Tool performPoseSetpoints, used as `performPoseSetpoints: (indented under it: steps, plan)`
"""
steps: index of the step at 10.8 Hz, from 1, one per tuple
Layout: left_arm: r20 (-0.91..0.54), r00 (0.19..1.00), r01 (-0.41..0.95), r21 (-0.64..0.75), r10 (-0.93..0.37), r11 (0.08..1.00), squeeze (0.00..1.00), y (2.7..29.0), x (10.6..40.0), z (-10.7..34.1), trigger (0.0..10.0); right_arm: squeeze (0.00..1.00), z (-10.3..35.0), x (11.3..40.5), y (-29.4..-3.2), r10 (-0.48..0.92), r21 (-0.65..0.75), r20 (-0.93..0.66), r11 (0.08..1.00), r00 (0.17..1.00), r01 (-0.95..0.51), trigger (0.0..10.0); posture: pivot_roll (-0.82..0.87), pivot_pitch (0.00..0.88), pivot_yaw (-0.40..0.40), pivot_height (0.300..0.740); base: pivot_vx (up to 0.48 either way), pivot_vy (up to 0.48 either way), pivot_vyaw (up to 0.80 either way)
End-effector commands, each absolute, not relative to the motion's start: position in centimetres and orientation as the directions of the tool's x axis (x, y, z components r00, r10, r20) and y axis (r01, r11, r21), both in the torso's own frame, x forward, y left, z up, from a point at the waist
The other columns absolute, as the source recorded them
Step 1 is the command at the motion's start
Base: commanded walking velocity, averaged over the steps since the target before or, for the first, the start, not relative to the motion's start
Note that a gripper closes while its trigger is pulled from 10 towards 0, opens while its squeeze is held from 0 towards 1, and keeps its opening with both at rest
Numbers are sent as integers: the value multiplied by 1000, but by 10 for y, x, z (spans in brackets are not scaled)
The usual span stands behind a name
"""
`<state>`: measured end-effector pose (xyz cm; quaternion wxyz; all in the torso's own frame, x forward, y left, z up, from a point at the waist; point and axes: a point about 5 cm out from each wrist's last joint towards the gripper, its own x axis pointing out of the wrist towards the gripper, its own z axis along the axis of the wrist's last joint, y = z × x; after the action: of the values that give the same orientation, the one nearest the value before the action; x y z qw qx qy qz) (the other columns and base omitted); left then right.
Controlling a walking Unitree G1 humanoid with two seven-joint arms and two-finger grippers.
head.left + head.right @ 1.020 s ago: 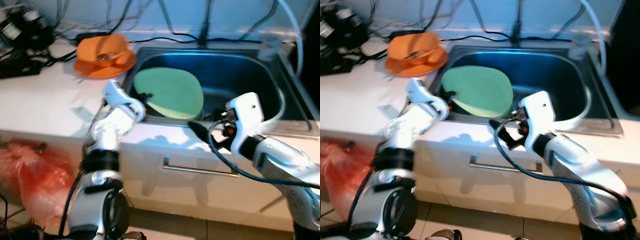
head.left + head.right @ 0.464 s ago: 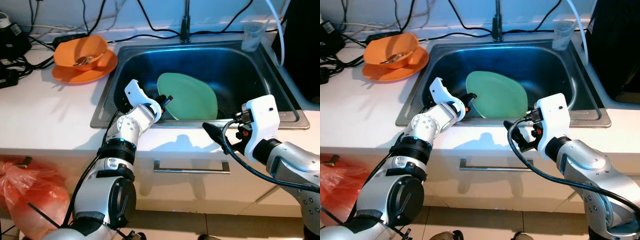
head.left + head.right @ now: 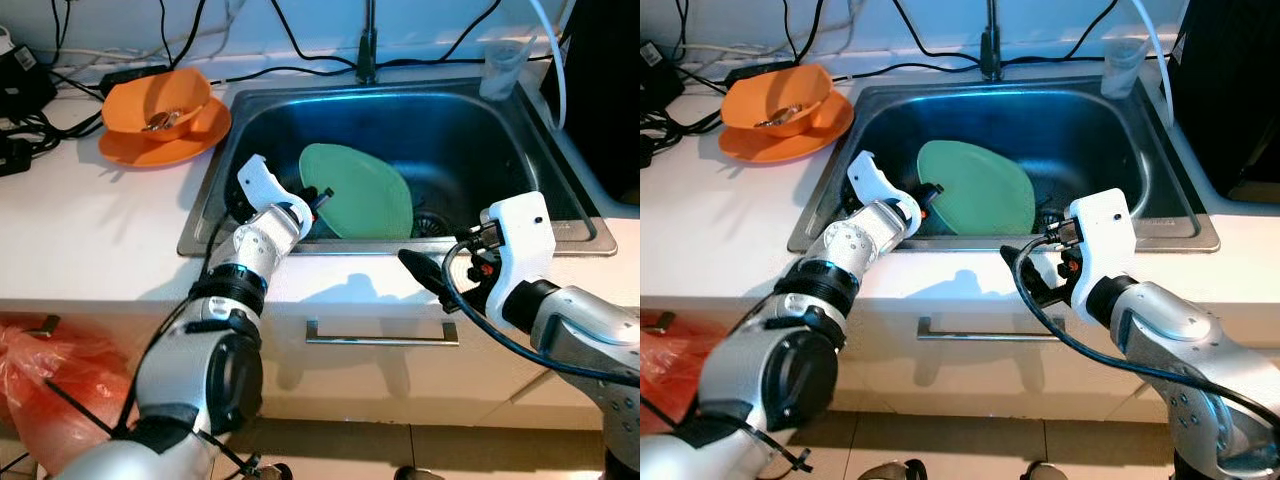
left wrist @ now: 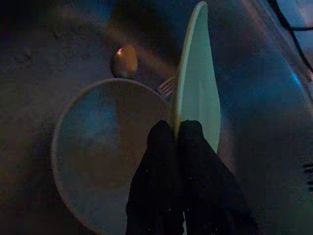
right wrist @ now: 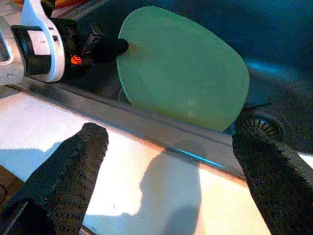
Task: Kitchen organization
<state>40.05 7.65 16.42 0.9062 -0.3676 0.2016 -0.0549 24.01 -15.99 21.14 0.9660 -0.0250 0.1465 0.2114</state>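
White counter, steel sink (image 3: 560,215) at its back edge. Left gripper (image 4: 177,128) clamped on green plate's (image 3: 358,195) rim, tilted on edge lower in the basin than half a second ago, so lifting out not begun. Right gripper (image 5: 166,152) spread wide above front rim, empty.

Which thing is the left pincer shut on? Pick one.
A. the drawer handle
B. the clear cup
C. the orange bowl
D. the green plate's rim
D: the left pincer pinches the green plate by its rim, holding it on edge inside the sink.
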Motion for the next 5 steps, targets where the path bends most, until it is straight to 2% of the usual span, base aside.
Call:
performPoseSetpoints:
  steps: [1,2,5]
  plan:
    - [-331,908,-19,-645,-256,764,0,78,402,164,0,0,215,237,-157,420,18,-288,901,861,-433,10000,-150,148,116,740,0,0,0]
    - [-337,901,42,-559,-272,828,0,77,403,165,0,0,214,235,-156,426,27,-294,899,856,-438,10000,-147,152,117,740,0,0,0]
    - [-354,893,100,-447,-278,889,0,81,403,163,0,0,214,234,-153,437,36,-301,893,848,-448,10000,-142,158,114,740,0,0,0]
